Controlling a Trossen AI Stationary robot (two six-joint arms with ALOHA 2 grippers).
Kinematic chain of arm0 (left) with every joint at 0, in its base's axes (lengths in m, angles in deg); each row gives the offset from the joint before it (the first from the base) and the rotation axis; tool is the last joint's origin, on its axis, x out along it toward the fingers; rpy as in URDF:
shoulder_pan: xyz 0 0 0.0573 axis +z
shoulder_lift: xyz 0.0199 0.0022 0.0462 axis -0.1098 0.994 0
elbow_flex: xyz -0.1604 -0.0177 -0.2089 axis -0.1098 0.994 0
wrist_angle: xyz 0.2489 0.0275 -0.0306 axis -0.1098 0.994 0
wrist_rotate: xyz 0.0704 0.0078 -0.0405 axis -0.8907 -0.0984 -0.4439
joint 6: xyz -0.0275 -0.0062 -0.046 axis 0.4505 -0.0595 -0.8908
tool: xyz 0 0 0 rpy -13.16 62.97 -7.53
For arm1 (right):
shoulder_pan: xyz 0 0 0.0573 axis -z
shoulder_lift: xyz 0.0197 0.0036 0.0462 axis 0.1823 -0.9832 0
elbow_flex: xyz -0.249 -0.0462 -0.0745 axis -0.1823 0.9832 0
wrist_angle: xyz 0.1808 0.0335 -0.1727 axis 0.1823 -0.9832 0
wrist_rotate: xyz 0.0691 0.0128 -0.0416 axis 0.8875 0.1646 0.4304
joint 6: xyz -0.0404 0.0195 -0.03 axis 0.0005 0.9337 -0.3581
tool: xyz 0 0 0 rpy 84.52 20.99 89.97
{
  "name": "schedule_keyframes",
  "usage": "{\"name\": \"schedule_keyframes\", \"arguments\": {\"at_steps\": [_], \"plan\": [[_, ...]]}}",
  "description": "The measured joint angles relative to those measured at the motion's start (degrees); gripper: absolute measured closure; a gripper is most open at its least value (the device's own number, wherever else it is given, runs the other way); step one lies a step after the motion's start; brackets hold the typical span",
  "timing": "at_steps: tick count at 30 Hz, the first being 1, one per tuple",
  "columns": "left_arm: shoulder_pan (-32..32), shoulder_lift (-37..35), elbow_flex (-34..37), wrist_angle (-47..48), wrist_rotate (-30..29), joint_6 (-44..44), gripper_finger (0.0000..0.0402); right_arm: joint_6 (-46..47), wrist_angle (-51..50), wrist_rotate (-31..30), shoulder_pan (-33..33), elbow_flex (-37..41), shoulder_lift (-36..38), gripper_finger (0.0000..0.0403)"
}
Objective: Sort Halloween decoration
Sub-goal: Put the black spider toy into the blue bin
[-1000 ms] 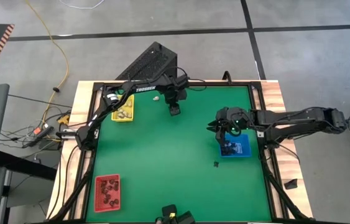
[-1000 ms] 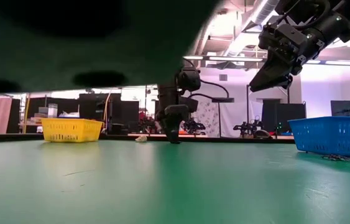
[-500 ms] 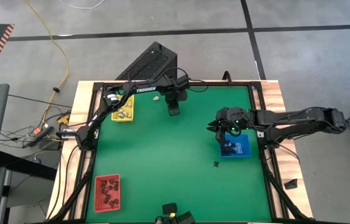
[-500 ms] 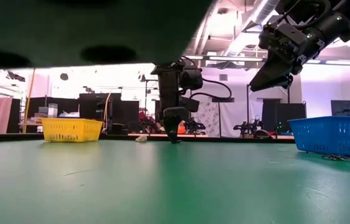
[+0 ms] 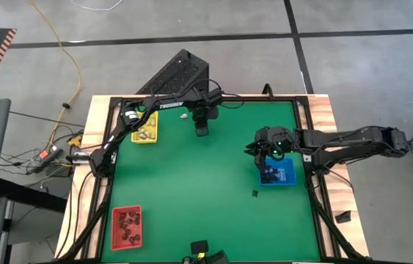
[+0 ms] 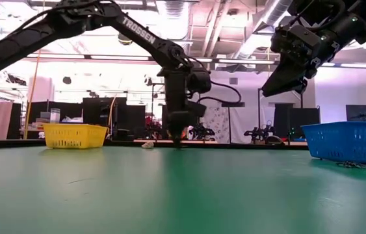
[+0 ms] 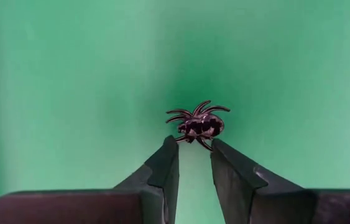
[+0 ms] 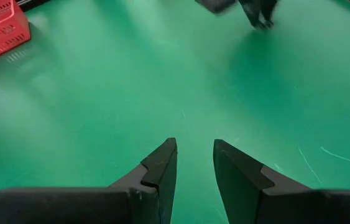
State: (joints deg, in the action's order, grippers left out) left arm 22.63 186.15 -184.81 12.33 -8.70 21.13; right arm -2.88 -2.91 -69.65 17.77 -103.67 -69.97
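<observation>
Spider trinket (image 7: 198, 125), light and spindly-legged, sat pinched by its body at the left gripper (image 7: 193, 149) fingertips.

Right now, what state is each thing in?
left tool: closed on the spider, slightly raised.
spider: pinched at that tool's tip.
right tool: open, empty, raised by the blue tray.
yellow tray: holds whitish trinkets.
red tray: holds dark trinkets.
blue tray: holds black trinkets.
black trinket: loose, in no tray.
whitish trinket: loose beside the yellow tray.
</observation>
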Motion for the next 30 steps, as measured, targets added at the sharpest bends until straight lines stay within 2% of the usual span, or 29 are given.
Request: {"name": "schedule_keyframes", "arguments": {"at_steps": [3,5,11,14,16,18,21,24,30], "plan": [[-0.05,-2.80,0.04,1.94,1.96,-0.09,0.0327,0.65,-0.32,0.04,-0.02,0.00,0.00,0.0266],[-0.35,-4.85,-0.10,3.62,6.66,-0.90,0.0327,1.42,-1.03,0.04,-0.16,0.00,0.02,0.0266],[-5.51,-7.76,-0.10,3.12,33.06,-1.72,0.0327,2.98,-1.92,0.09,-0.21,-0.02,2.84,0.0266],[-11.22,-7.86,0.65,-3.10,41.13,-0.91,0.0327,2.92,-4.93,0.00,-0.65,-0.04,6.86,0.0266],[-15.86,-7.86,2.69,-11.25,41.35,0.14,0.0327,2.35,-6.80,0.00,-0.88,-0.04,10.47,0.0266],[-20.06,-7.84,5.66,-23.14,37.84,0.94,0.0327,2.05,-9.55,0.00,-0.93,-0.04,14.78,0.0266],[-24.75,-7.84,9.14,-42.94,26.37,-0.83,0.0327,2.08,-13.31,-0.11,-0.90,-0.04,21.79,0.0266],[-26.84,-7.84,11.13,-56.49,17.26,-0.98,0.0327,3.64,-15.15,-0.11,-0.90,-0.04,27.38,0.0266],[-27.07,-5.65,11.49,-68.34,16.35,-4.13,0.0327,3.58,-15.34,-0.09,-0.87,-0.04,35.50,0.0266]]}}
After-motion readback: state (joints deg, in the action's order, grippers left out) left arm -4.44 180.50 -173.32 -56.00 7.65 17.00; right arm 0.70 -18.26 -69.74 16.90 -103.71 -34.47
